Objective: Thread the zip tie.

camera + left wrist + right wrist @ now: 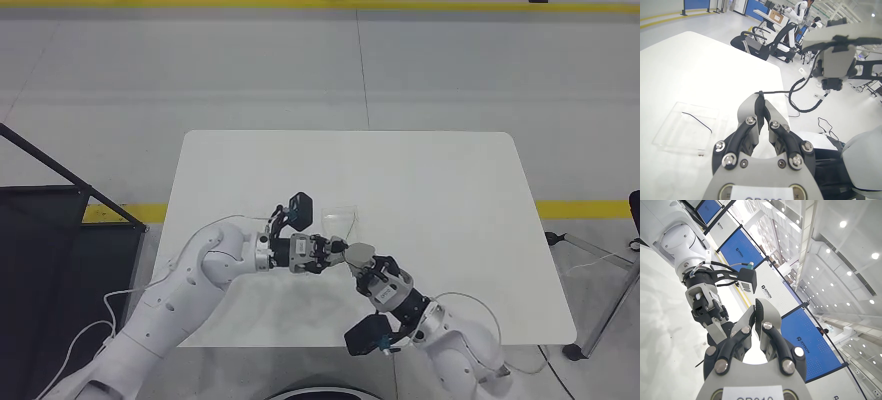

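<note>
Zip tie (772,92) is pinched near one end by fully closed left gripper (760,100) fingers, held over mid-tabletop (450,200) near clear tray (677,132). Light, thin, springy, likely slippery, so the free end is best gripped close to its tip. Right gripper (755,308) fingers are closed; contents cannot be told.

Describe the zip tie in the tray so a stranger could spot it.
On the white table sits a clear tray near the left gripper. The zip tie in it is a loose, thin, curved black strand, unlike the second tie pinched in that gripper.
</note>
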Controlling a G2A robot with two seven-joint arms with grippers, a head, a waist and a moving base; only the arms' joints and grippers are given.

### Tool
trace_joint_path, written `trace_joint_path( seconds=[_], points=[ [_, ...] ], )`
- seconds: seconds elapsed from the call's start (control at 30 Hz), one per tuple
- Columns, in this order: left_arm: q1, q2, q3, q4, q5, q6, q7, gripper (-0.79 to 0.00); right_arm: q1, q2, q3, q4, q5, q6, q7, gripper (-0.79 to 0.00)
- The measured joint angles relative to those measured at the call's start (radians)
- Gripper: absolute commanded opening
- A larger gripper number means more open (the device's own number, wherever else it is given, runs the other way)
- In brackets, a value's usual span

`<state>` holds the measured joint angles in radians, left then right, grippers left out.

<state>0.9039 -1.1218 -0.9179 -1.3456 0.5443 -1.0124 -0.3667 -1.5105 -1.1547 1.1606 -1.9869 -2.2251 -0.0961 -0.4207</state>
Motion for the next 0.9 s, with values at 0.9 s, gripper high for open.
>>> trace_joint_path(
  seconds=[0.9],
  points=[
    [0.009,0.007,-0.019,0.002,-0.085,0.001,0.029,-0.785,0.003,0.011,-0.050,-0.013,-0.234,-0.005,-0.018,-0.785]
  ],
)
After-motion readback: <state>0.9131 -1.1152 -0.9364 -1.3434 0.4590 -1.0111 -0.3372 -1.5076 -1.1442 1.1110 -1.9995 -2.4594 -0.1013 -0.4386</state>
